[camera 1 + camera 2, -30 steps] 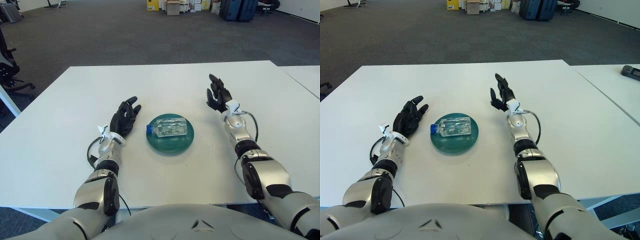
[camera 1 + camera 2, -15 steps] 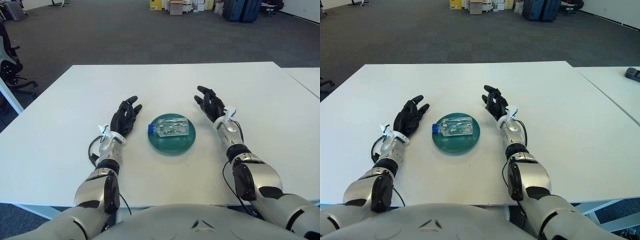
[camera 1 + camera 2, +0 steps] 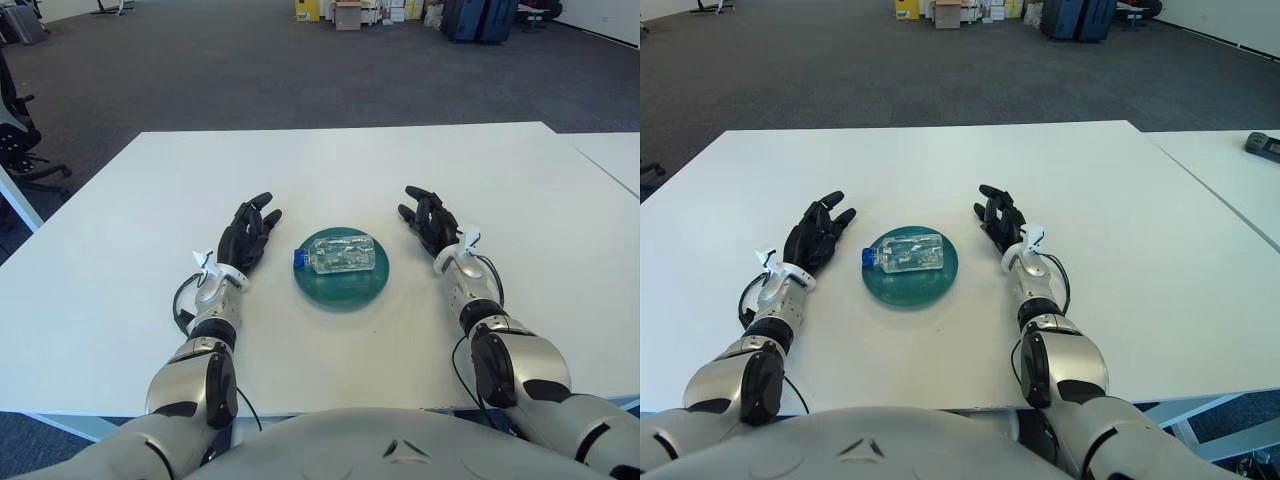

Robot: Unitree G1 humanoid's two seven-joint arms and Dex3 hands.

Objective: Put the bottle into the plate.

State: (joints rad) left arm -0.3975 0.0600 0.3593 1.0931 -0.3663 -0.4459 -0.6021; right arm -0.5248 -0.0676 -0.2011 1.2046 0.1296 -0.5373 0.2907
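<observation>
While our right hand stays low just to the right of the plate, its fingers are spread and hold nothing, palm turned toward the dish. Across from it our left hand mirrors that pose just left of the plate, fingers loose and fanned out, gripping nothing either. Whether either hand actually touches the table we cannot tell from up here.

Between the two hands sits the green plate, and on it lies the bottle, clear-bodied, on its side, blue cap pointing toward our left hand. It sits across the middle of the dish, inside the rim, with neither hand in contact with it.

We read this as the job done: bottle in the plate, both hands clear and flanking it, likely so nothing nudges it back out. Lying sideways, a round bottle could roll, but the plate's raised rim looks enough to keep it in. Past the table, only grey carpet and distant boxes.
</observation>
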